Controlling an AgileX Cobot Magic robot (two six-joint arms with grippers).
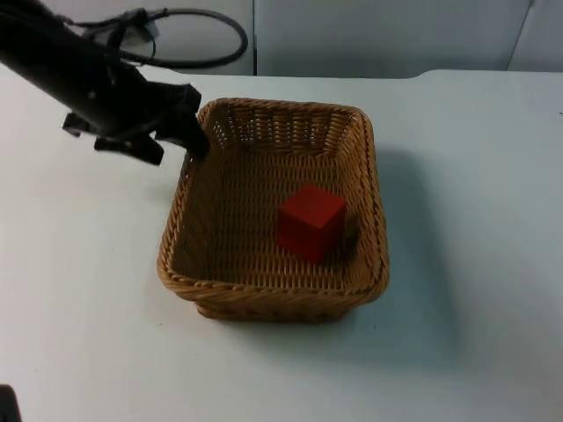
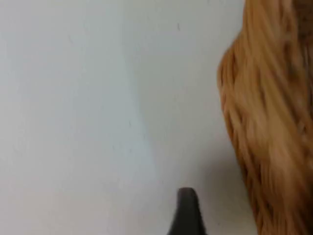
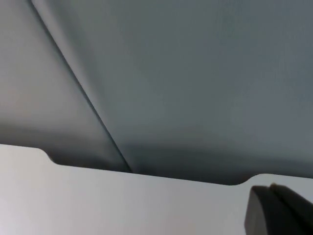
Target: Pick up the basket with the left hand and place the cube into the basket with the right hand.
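A tan wicker basket sits at the middle of the white table. A red cube lies inside it, right of centre on its floor. My left gripper is at the basket's far left corner, just outside the rim. It stands open, with one fingertip next to the rim. The left wrist view shows a black fingertip over bare table, with the basket's outer wall beside it and apart from it. My right gripper waits, facing the grey partition wall.
The white table stretches out on every side of the basket. Its far edge meets the grey partition wall. A black cable loop lies at the back left behind the left arm.
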